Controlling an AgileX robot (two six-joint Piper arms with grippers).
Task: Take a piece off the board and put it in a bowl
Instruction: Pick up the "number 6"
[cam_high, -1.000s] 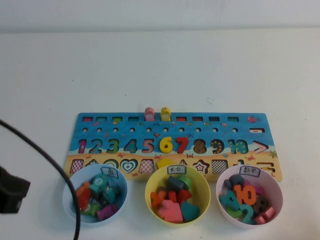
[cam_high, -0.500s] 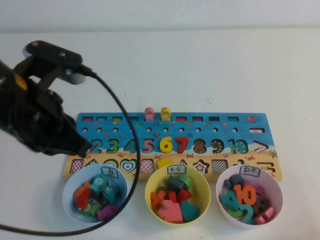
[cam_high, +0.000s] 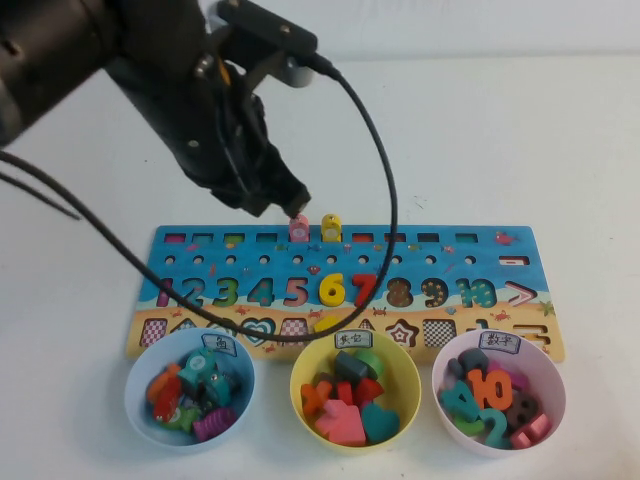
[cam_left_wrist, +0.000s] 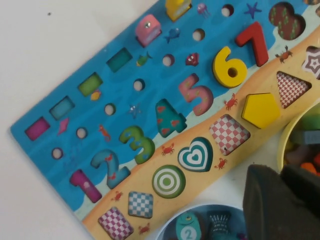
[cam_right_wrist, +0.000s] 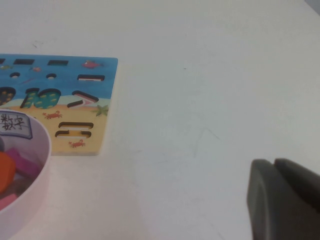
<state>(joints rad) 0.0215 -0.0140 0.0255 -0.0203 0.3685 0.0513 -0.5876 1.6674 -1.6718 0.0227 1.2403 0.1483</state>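
Bright, even light; soft shadows (nearest dark parts blurred).

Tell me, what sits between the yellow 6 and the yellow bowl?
In the high view, a yellow pentagon block sits on the board between the yellow 6 and the yellow bowl. The left gripper hovers beyond; the right gripper is parked aside.

Black left arm (cam_high: 200, 110) — looping black cable (cam_high: 385, 200)

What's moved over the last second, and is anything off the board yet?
The left arm swung in from the table's left edge; its hand now hangs over the board's far edge. Nothing grasped: the yellow 6 stays seated, bowls unmoved. The right hand is parked off the board.
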